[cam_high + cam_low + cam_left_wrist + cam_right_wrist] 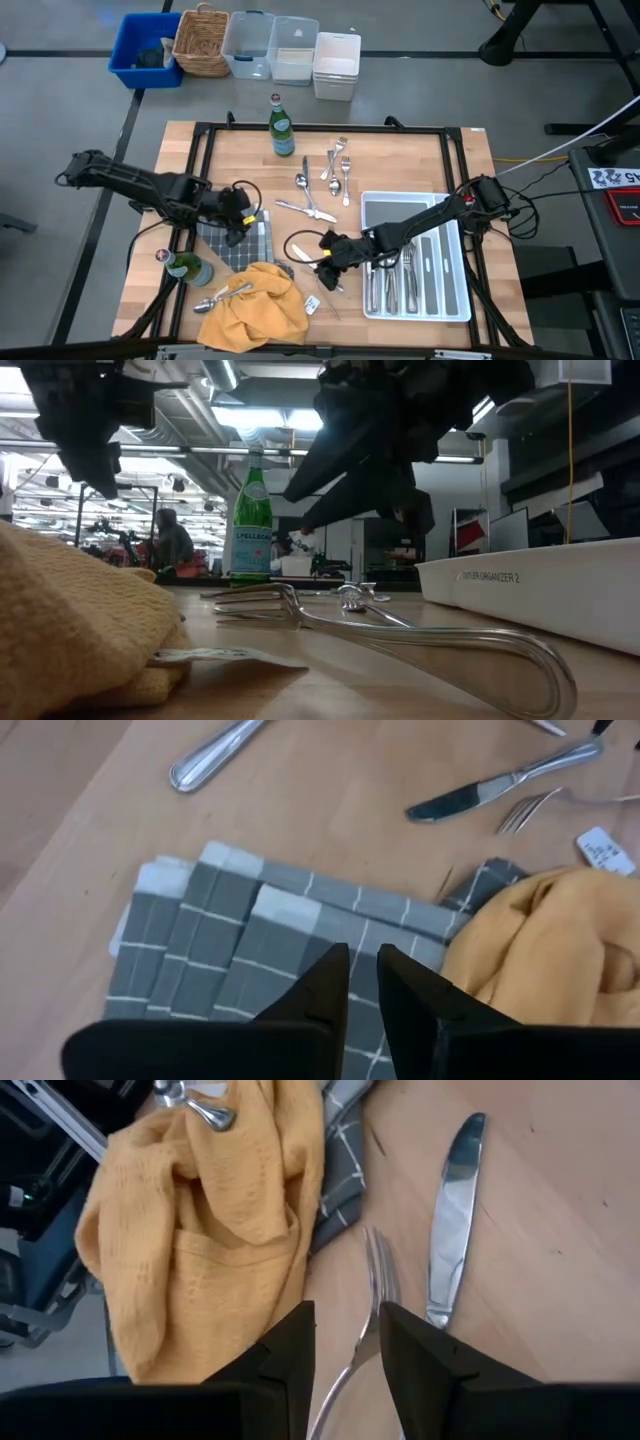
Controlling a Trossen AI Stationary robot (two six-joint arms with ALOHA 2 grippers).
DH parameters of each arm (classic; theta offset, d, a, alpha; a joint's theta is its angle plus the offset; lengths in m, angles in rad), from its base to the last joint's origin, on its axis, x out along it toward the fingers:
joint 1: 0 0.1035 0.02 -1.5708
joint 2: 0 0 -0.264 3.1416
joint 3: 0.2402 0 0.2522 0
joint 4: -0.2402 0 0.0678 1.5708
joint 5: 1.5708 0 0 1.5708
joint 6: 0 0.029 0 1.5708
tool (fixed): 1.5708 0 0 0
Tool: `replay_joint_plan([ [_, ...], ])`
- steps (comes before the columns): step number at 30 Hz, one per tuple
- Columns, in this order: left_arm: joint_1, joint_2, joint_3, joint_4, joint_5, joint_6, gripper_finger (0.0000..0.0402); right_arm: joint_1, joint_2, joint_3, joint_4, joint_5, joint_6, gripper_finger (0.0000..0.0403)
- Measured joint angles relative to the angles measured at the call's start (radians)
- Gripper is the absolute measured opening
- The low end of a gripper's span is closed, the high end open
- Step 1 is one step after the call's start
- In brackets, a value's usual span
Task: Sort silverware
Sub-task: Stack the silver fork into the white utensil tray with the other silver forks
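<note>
Wooden surface (400, 160) w/ black frame round its edges. On it: green bottle (282, 127) upright near far edge, centre. Loose silverware (336, 172) scattered just right of that bottle & towards the middle: forks, spoons, a knife. White divided tray (455, 300) fills near right corner, more cutlery lying in its slots. Grey checked cloth (240, 245) lies flat left of centre. Yellow cloth (252, 305) bunched at near edge, overlapping grey one's near corner; spoon (222, 297) rests on its left side. Second green bottle (186, 267) near left edge, beside the cloths. Fork (368, 1320) & knife (452, 1215) lie side by side on bare wood btwn yellow cloth & tray.
</note>
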Motion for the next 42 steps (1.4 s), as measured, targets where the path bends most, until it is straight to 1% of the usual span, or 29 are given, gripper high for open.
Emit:
replay_joint_plan([
  [7, 0.000, -0.022, -0.047, 0.005, 0.000, 0.027, 0.0045, 0.002, 0.016, 0.021, 0.001, 0.003, 0.000, 0.0115],
  [11, 0.000, -0.021, -0.074, 0.007, 0.001, 0.025, 0.0045, 0.002, 0.084, 0.085, -0.007, 0.008, -0.006, 0.0115],
  [14, 0.001, -0.021, -0.079, -0.007, 0.003, 0.027, 0.0045, 0.002, 0.143, 0.145, -0.013, 0.001, -0.039, 0.0115],
  [19, 0.001, -0.023, -0.078, 0.001, 0.004, 0.045, 0.0045, 0.001, 0.185, 0.231, -0.157, 0.002, -0.087, 0.0115],
  [24, 0.001, -0.023, -0.078, 0.002, 0.004, 0.050, 0.0045, 0.001, 0.185, 0.277, -0.252, 0.050, -0.154, 0.0115],
  [28, 0.001, -0.023, -0.078, 0.002, 0.004, 0.050, 0.0045, 0.000, 0.185, 0.286, -0.287, 0.053, -0.166, 0.0115],
  [33, 0.001, -0.023, -0.078, 0.002, 0.004, 0.049, 0.0045, 0.008, 0.185, 0.285, -0.328, 0.015, -0.164, 0.0115],
  [42, 0.001, -0.023, -0.078, 0.002, 0.004, 0.046, 0.0045, 0.030, 0.185, 0.285, -0.342, 0.050, -0.163, 0.0115],
])
